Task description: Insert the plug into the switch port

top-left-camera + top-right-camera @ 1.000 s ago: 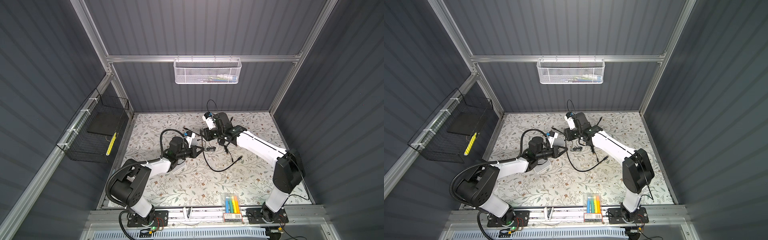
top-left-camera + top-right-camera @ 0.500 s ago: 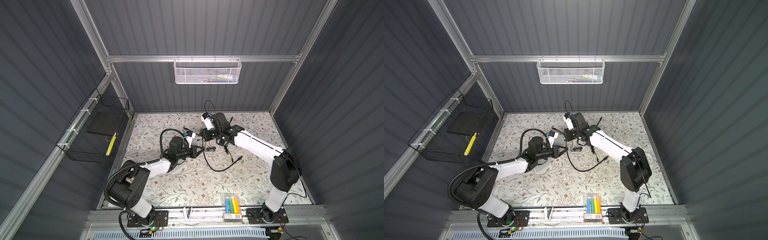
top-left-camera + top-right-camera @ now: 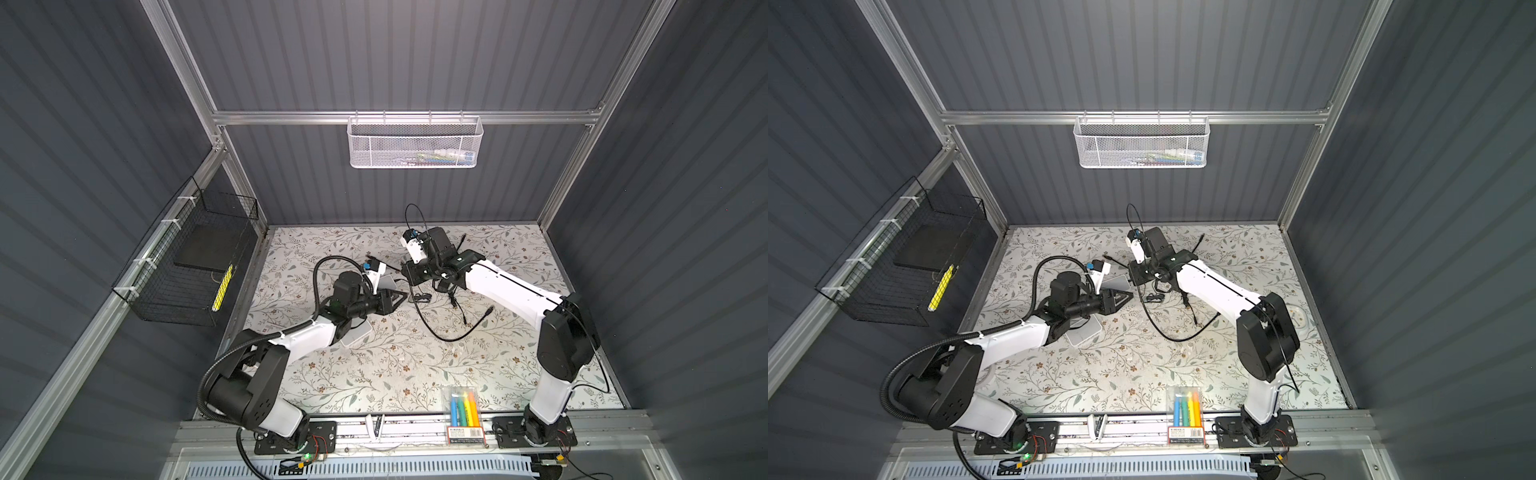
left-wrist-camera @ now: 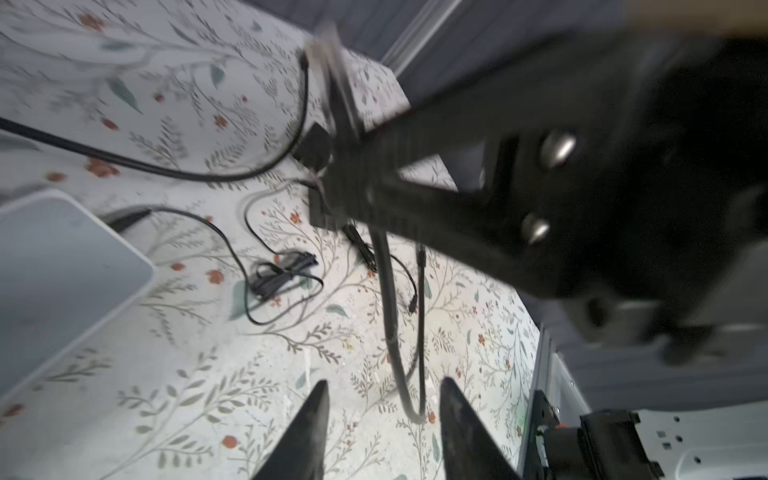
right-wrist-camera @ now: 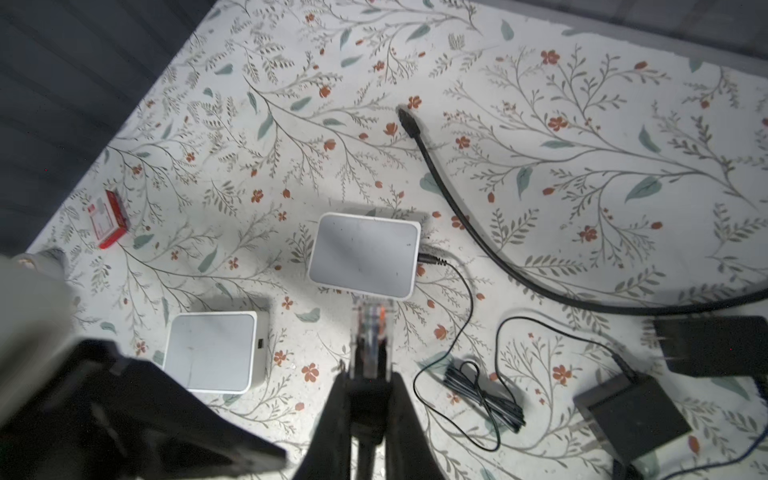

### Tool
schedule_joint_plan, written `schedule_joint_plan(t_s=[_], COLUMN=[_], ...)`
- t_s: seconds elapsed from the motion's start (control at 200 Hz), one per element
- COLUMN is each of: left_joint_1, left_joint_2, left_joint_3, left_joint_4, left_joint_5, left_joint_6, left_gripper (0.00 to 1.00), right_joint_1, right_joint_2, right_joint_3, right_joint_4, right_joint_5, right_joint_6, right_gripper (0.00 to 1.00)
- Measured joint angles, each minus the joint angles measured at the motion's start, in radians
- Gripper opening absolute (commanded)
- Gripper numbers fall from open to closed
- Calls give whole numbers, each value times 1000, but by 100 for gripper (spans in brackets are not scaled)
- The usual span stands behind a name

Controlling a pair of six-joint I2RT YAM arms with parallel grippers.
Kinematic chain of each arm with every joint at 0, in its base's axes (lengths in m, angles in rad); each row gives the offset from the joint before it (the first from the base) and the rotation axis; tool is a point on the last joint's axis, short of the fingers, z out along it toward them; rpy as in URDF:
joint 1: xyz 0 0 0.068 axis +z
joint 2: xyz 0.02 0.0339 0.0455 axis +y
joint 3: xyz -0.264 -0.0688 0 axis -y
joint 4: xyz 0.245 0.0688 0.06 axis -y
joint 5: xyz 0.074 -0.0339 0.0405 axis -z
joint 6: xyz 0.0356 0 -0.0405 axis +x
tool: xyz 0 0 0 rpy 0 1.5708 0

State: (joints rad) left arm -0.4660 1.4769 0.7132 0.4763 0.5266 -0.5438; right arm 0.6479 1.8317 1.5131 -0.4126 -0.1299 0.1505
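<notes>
In the right wrist view my right gripper (image 5: 369, 376) is shut on the black boot of a clear plug (image 5: 371, 328). The plug's tip points at the near edge of a white switch (image 5: 365, 255) and is held well above it. The port itself is hidden from this angle. A thin black cord enters the switch's side. In both top views the right gripper (image 3: 410, 275) hovers beside the switch (image 3: 387, 282). My left gripper (image 3: 400, 296) lies just in front of it, open. In the left wrist view the left gripper (image 4: 382, 401) holds nothing and the plug's cable (image 4: 390, 316) hangs beyond it.
A second white box (image 5: 212, 351) lies by the left arm. A red packet (image 5: 109, 218), a thick black cable (image 5: 457, 208), a coiled thin cord (image 5: 484, 395) and black power adapters (image 5: 631, 411) lie on the floral mat. A marker pack (image 3: 463, 405) sits at the front edge.
The left gripper has opened. The right gripper has closed further on the plug.
</notes>
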Motion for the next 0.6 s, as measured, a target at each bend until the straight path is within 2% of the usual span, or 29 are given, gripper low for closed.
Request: schedule_joint_plan(t_s=[0.13,0.195,0.385,0.6], left_joint_1=[166,220,278,297], left_joint_2=[-30,-5,184,424], left_joint_3=[16,51,190,378], left_joint_4=[-43,-84,-123,-203], left_joint_5=[-5,-12,5,61], left_joint_6=[23,40,70,117], left_gripper=[43,43,40,37], right_joint_1=[0,2,17,40], right_joint_2=[40,69,190,267], right_joint_3=[0,10,88,132], right_joint_4=[-39,-61,-138,-209], right_joint_5=[-3,-8,-17,-37], right_joint_6=[-23,-37,-92,-137], right_gripper=[0,0,0,0])
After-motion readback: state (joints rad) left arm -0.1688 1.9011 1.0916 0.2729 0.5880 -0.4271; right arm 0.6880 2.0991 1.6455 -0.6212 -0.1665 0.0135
